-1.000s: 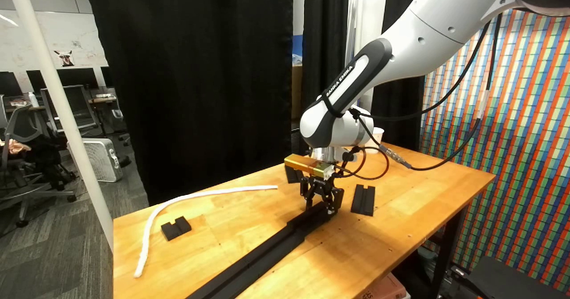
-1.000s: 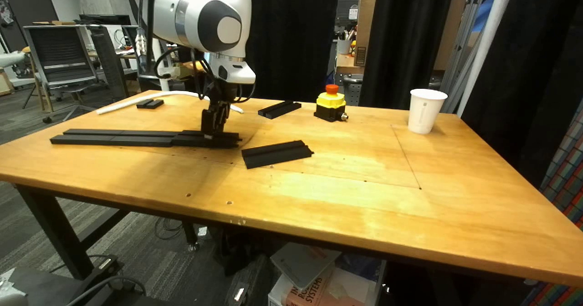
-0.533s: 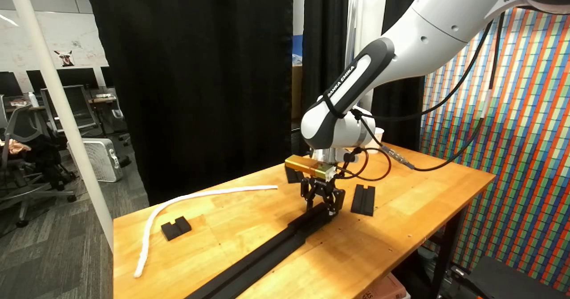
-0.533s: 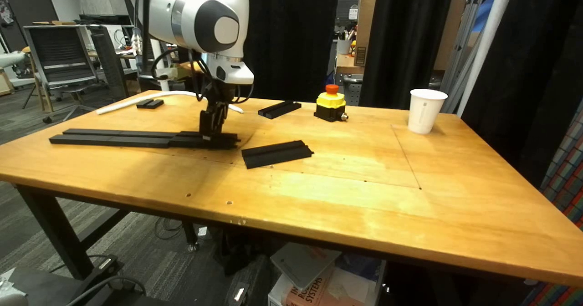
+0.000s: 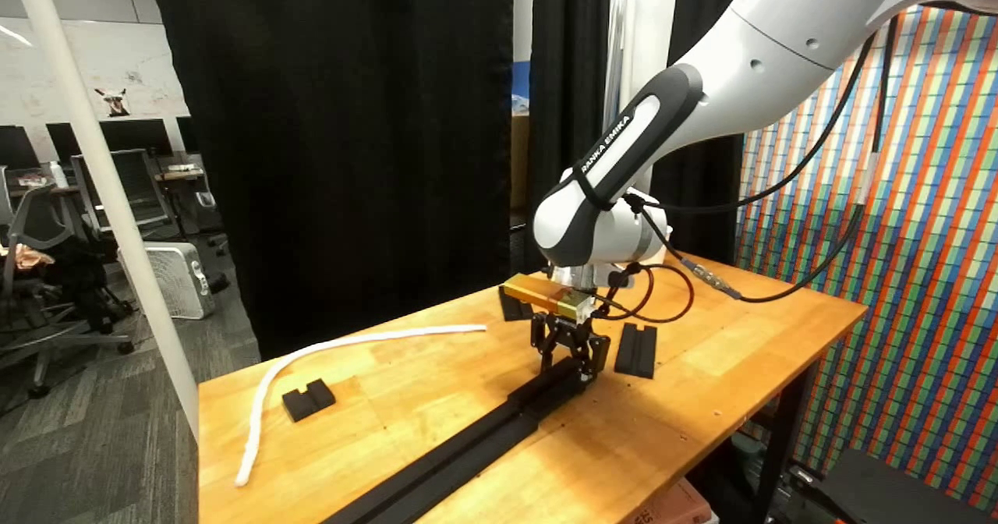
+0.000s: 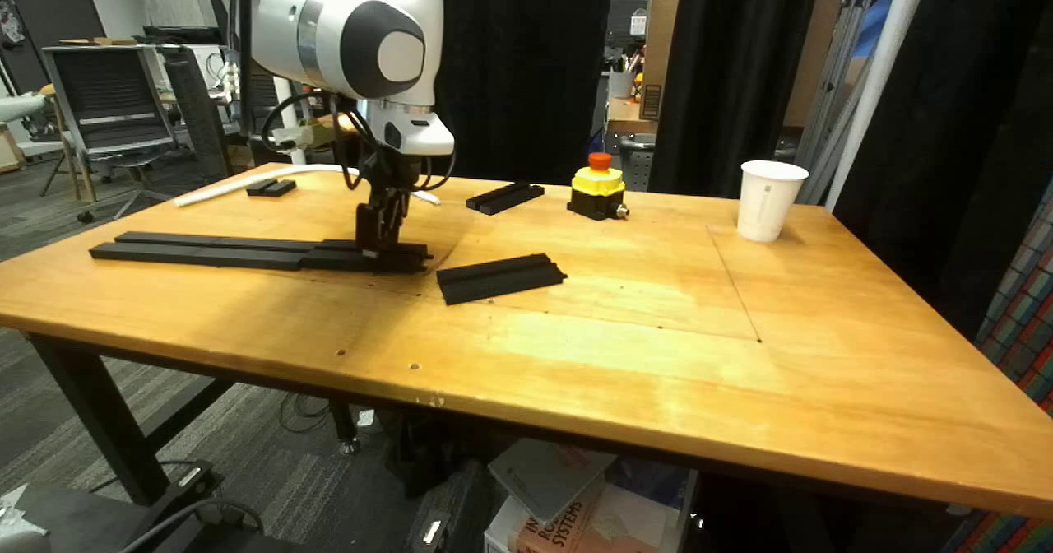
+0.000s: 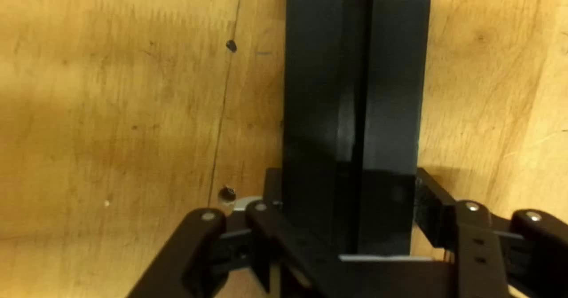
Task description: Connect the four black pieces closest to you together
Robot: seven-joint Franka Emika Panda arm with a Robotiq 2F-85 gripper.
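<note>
My gripper (image 5: 565, 368) is shut across a black bar (image 5: 550, 387), seen also in the wrist view (image 7: 355, 89) with a finger on each side. The bar is low at the table, in line with the longer black strip (image 6: 197, 253), which its far end meets. At that joint a small step shows, and in the wrist view a sliver of wood shows there. The strip is seen in both exterior views (image 5: 433, 465). Another black bar (image 6: 500, 280) lies loose past the held bar's tabbed end, at an angle; it also shows in an exterior view (image 5: 636, 350).
A small black block (image 5: 309, 401) and another black block (image 6: 504, 198) lie apart. A white curved strip (image 5: 335, 345) lies behind the black strip. A yellow-and-red emergency button (image 6: 598, 187) and a white cup (image 6: 767, 199) stand on the table (image 6: 658, 388).
My gripper and the held bar have shifted a little together, rightward and nearer in an exterior view, and slightly left and nearer elsewhere. The loose pieces have not moved.
</note>
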